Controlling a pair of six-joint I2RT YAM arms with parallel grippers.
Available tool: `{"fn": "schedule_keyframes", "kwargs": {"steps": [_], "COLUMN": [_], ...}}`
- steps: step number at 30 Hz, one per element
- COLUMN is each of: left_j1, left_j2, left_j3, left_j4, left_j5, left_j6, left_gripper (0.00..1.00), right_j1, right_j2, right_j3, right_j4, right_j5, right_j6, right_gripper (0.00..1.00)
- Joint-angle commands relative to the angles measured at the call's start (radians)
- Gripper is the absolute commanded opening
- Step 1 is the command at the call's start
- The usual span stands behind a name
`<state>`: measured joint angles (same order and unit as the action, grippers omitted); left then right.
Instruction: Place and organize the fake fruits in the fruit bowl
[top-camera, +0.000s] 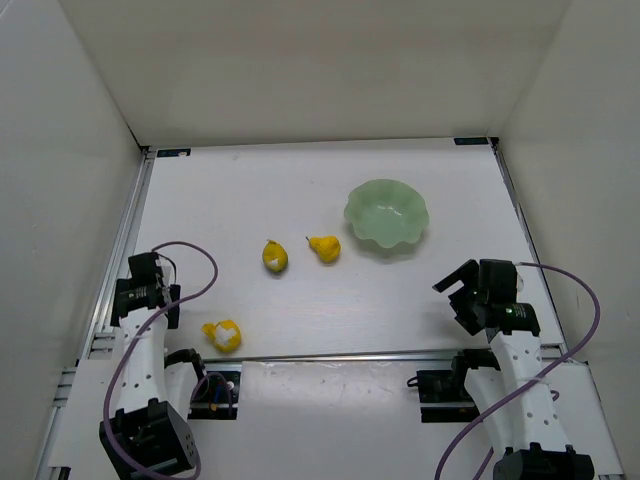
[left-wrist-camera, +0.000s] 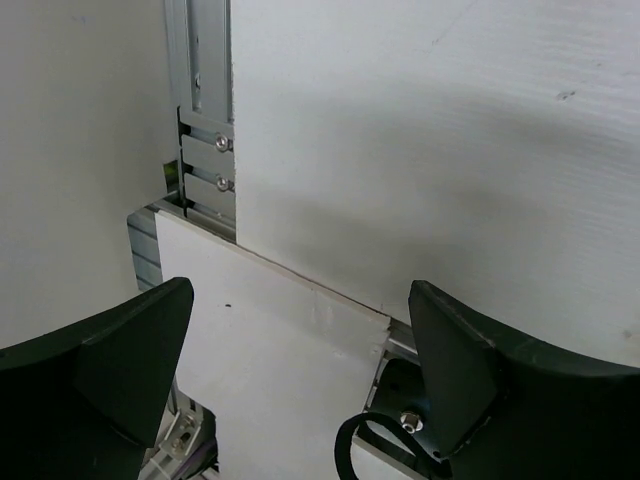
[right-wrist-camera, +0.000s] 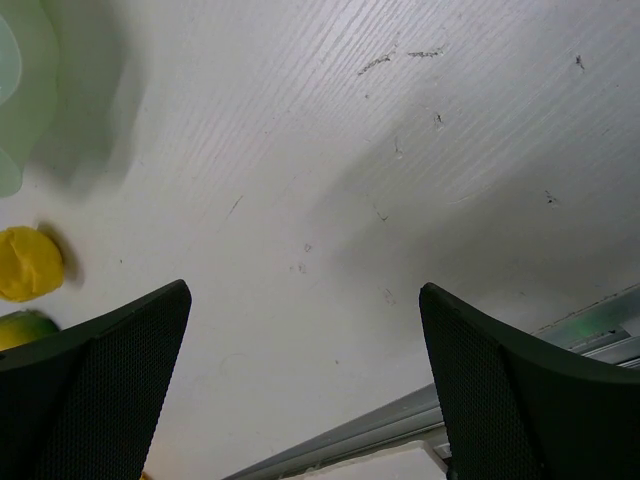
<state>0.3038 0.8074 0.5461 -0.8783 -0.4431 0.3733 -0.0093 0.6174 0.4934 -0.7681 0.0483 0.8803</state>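
- My left gripper has its jaws wide open. Nothing is between them.
- My right gripper has its jaws wide open too. They hold nothing.
- Below my left jaws I see the white table and a metal rail with bolts at its left side.
- Below my right jaws I see bare table with small scratches.
- At the left edge of my right wrist view, two yellow things peek in. They are fruits, but I cannot tell which ones.
- The fruit with white patches lies on the table near my left arm, close to the near edge.
- The lemon-like fruit lies near the middle of the table.
- The pear-shaped fruit lies just beside the lemon one, on its right. They do not touch.
- The fruit bowl is pale green with a wavy rim. It sits on the table to the right of the pear, a bit farther back, near it but apart.
- All three fruits lie on the table, outside the bowl.
- My right jaws hang near the bowl, closer to the near edge.
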Motion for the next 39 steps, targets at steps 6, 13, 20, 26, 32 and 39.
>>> {"fn": "schedule_keyframes", "kwargs": {"steps": [6,13,20,26,32,39], "left_j1": [-0.115,-0.572,-1.024,-1.204,-1.229,-1.229], "left_j2": [0.024,0.246,0.378,0.429,0.460,0.507], "left_j3": [0.214,0.417,0.307,0.247,0.170,0.152], "left_j4": [-0.085,-0.232,-0.274,-0.298,-0.237,-0.237], "left_j5": [0.211,0.176,0.137,0.225,0.204,0.290], "left_j6": [0.142,0.184,0.154,0.144,0.162,0.202], "left_gripper": [1.00,1.00,1.00,1.00,1.00,1.00], "right_j1": [0.002,0.011,0.011,0.011,0.011,0.011], "right_j2": [0.025,0.065,0.074,0.074,0.087,0.139], "right_j3": [0.001,0.010,0.039,0.028,0.028,0.051], "right_j4": [0.033,0.052,0.032,0.012,0.012,0.021], "right_j5": [-0.040,-0.041,-0.018,-0.007,0.002,0.012], "right_j6": [-0.073,-0.084,-0.104,-0.113,-0.113,-0.122], "right_gripper": [0.99,0.99,0.99,0.99,0.99,0.99]}}
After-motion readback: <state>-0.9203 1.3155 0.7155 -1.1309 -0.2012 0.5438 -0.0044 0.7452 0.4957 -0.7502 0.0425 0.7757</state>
